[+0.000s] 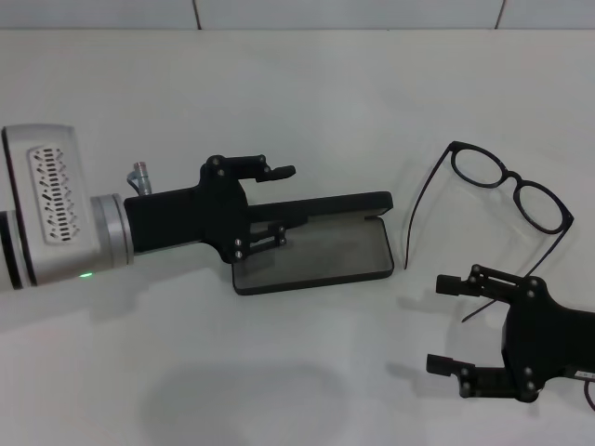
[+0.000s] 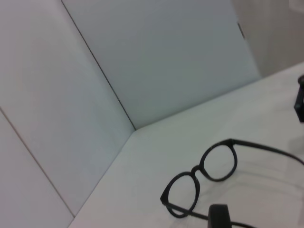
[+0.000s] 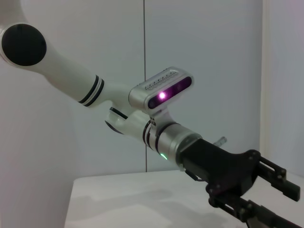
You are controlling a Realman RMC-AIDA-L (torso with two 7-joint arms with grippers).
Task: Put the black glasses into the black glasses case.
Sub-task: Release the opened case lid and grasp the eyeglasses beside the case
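Note:
The black glasses case [image 1: 321, 258] lies open at the table's middle, grey lining up, its lid [image 1: 344, 203] standing along the far side. My left gripper [image 1: 284, 204] is open at the case's left end, one finger behind the lid and the other over the lining. The black glasses [image 1: 507, 181] rest unfolded on the table at the right, also visible in the left wrist view [image 2: 204, 173]. My right gripper [image 1: 437, 323] is open near the front right, just short of the glasses. One temple arm's tip [image 1: 474, 311] lies between its fingers.
A white wall [image 1: 297, 14] runs along the table's far edge. The white table [image 1: 307, 102] is bare behind the case, and so is the front left. The right wrist view shows my left arm [image 3: 161, 95] over the table.

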